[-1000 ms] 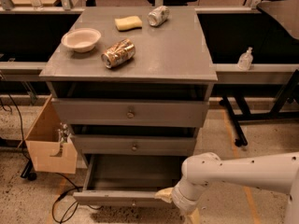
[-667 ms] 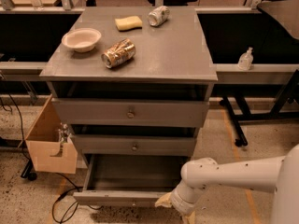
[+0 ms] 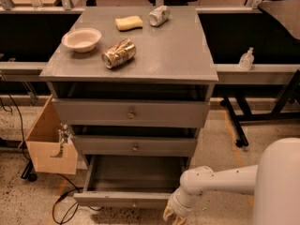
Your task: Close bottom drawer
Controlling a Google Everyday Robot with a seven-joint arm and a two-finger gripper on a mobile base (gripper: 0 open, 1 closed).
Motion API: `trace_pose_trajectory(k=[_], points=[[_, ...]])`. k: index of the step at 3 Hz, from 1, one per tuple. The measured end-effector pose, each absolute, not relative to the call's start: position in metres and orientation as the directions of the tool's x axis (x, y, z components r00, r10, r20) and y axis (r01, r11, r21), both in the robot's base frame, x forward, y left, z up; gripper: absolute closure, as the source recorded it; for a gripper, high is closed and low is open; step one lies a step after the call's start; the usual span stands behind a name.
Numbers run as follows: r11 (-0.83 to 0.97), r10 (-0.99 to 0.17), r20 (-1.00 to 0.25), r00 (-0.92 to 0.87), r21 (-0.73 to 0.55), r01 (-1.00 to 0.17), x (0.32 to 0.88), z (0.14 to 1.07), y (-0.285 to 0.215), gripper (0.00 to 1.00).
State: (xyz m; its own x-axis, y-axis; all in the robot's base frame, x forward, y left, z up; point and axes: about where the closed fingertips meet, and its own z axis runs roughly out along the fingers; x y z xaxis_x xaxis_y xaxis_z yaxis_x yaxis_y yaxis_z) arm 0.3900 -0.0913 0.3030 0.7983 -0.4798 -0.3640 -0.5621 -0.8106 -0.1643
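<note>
Camera view: bottom drawer sitting pulled out at foot of grey cabinet. Gripper hanging low before cabinet's right front corner, near drawer front's right end; jaws apart. Risks: pushing off-centre, skewing drawer, jamming it in cabinet; or gripper sliding past front's end, missing it

A lab or workshop was indicated: metal-framed benches, a speckled concrete floor, a loose cable and a sanitiser bottle were seen. The tool was held low, at a front corner of the bottom drawer.
</note>
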Motion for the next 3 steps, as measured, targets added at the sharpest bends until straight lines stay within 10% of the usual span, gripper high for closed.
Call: trace_pose_trajectory(k=[2, 3], points=[[-0.762, -0.49, -0.482, 0.726, -0.168, -0.626, 0.431, 0.243, -0.092, 1.0], [-0.763, -0.489, -0.482, 0.727, -0.167, -0.624, 0.43, 0.242, -0.091, 1.0]])
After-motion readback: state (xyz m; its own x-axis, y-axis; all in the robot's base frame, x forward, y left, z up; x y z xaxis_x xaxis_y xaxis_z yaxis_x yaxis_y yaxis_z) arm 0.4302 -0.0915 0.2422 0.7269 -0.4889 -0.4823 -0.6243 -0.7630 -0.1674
